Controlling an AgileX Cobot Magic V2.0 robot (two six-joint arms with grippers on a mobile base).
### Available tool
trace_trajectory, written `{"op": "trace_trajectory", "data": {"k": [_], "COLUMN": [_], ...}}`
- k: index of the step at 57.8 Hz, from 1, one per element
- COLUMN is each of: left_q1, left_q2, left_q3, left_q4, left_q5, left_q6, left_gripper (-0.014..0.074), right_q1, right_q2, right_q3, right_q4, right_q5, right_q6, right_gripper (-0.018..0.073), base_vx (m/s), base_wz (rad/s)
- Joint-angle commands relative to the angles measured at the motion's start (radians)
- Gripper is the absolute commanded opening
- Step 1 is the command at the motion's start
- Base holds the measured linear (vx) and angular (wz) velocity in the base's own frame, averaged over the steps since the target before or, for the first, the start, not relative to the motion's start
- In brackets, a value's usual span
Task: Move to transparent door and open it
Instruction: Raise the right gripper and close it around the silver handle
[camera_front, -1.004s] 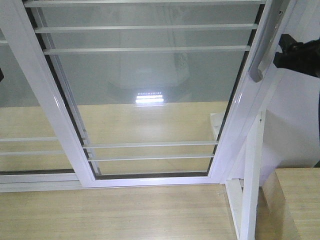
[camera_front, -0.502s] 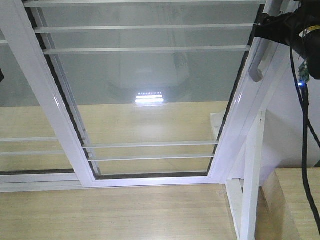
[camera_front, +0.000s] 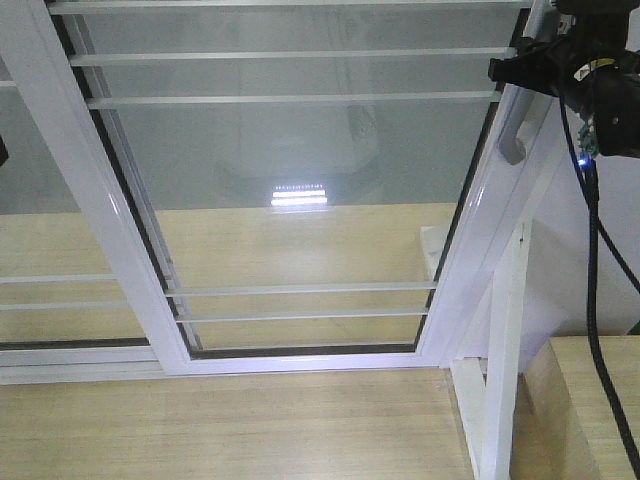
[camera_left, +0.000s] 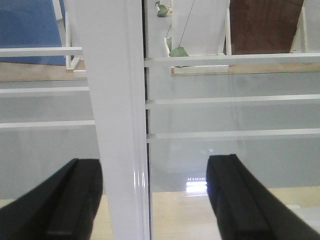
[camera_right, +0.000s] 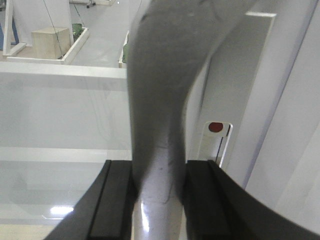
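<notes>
The transparent door (camera_front: 300, 180) fills the front view: clear glass, glossy white frame, thin white bars. Its curved silver-grey handle (camera_front: 515, 140) runs down the right stile. My right gripper (camera_front: 520, 70) is at the top right, on the upper part of the handle. In the right wrist view its gripper (camera_right: 159, 200) is shut on the handle (camera_right: 160, 100), with both black pads pressed against it. My left gripper (camera_left: 155, 200) is open and empty. It faces a white stile (camera_left: 117, 100), which stands between its fingers, nearer the left one.
A white-framed glass panel without a handle (camera_front: 30, 250) lies to the left. Pale wooden floor (camera_front: 250, 420) runs below the door. A white post (camera_front: 505, 350) and a wooden box (camera_front: 595, 400) stand at the lower right. A black cable (camera_front: 595, 300) hangs from the right arm.
My right arm has moved in from the right edge and leftward onto the upper handle. The door frame has not visibly shifted.
</notes>
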Motion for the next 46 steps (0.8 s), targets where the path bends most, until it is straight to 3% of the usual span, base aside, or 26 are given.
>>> {"op": "trace_trajectory", "data": {"k": [1,5,17,46], "left_q1": [-0.005,-0.005,-0.005,-0.005], "left_q2": [-0.012,-0.012,-0.012,-0.012], "left_q3": [-0.036,-0.036,-0.036,-0.036], "left_q4": [-0.007,-0.007,-0.007,-0.007], "left_q5": [-0.08,-0.079,-0.072,-0.03], "left_q6": [-0.006,-0.006,-0.006,-0.006], "left_gripper": [0.0563,0.0563,0.0563,0.0563], "right_q1": [-0.007,-0.007,0.004,0.144], "right_q2": [-0.05,-0.05,-0.05,-0.05], "right_q3": [-0.038,-0.038,-0.038,-0.038], "right_q4": [-0.002,-0.002,-0.008,-0.076], "right_q5": [-0.096,-0.088,-0.052,-0.074], "right_q6": [-0.003,0.011,0.056,0.055], "right_gripper": [0.0028,-0.0014,-0.0009,-0.0008], "base_vx": [0.0,0.0,0.0,0.0], "base_wz": [0.0,0.0,0.0,0.0]}}
